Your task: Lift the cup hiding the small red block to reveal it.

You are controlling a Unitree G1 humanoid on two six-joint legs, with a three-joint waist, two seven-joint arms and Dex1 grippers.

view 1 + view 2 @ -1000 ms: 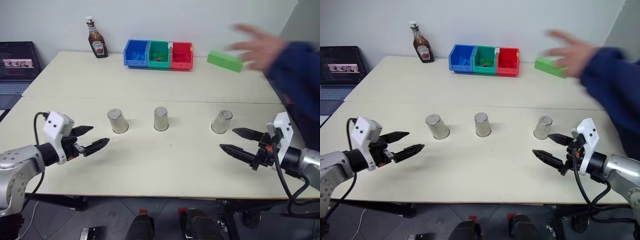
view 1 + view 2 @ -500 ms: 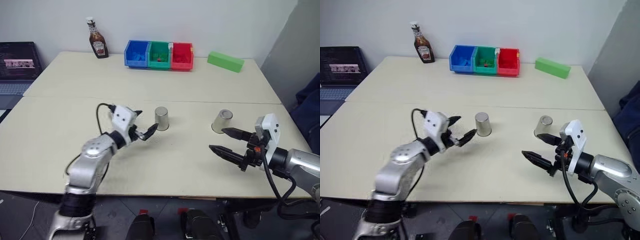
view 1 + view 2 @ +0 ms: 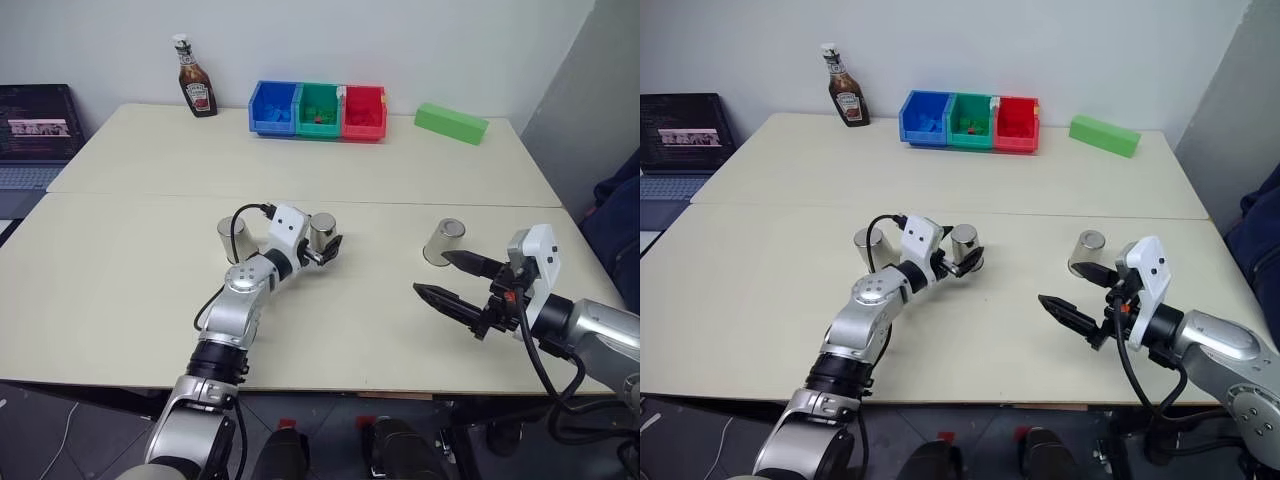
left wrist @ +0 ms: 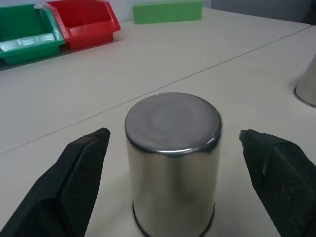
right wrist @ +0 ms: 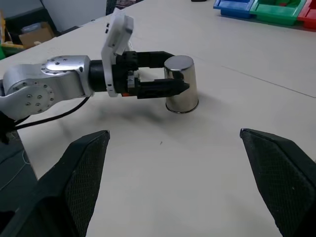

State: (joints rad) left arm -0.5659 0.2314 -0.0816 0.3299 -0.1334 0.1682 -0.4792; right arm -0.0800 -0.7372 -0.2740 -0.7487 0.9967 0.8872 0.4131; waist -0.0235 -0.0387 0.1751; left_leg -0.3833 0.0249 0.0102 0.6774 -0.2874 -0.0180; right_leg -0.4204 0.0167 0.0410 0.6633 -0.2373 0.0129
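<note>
Since a second ago: left gripper (image 3: 328, 247) has swept in from the tabletop's left edge to the middle cup (image 3: 321, 232); the person's hand that waved at the far right is gone; right gripper (image 3: 455, 281) has hardly budged.
Left fingers: spread wide, one on each side of the middle cup, clear daylight on both sides in the left wrist view, nothing grasped yet.
Right fingers: parted and empty, hovering just at 6 o'clock of the right cup (image 3: 443, 241), pointing toward the centre.
Cups: three upside-down steel tumblers in a row across the tabletop (image 3: 400, 180); the left cup (image 3: 229, 238) is half hidden behind the left forearm, at 9 o'clock of the middle one.
Small red block: nowhere visible, presumably under one of the cups; which one cannot be told from here.
Background: ketchup bottle (image 3: 195, 78) at 11 o'clock, blue, green and red bins (image 3: 317, 110) at 12, green brick (image 3: 451, 122) at 1 o'clock, laptop (image 3: 35, 125) off to 9.
Handling: thin polished metal, so light and stiff but slick, and the taper narrows upward, so the fingers could slide off toward the top.
Where to grip: I'd close mid-wall or lower, squarely across the widest reach, then lift straight up so the rim doesn't drag whatever sits beneath.
</note>
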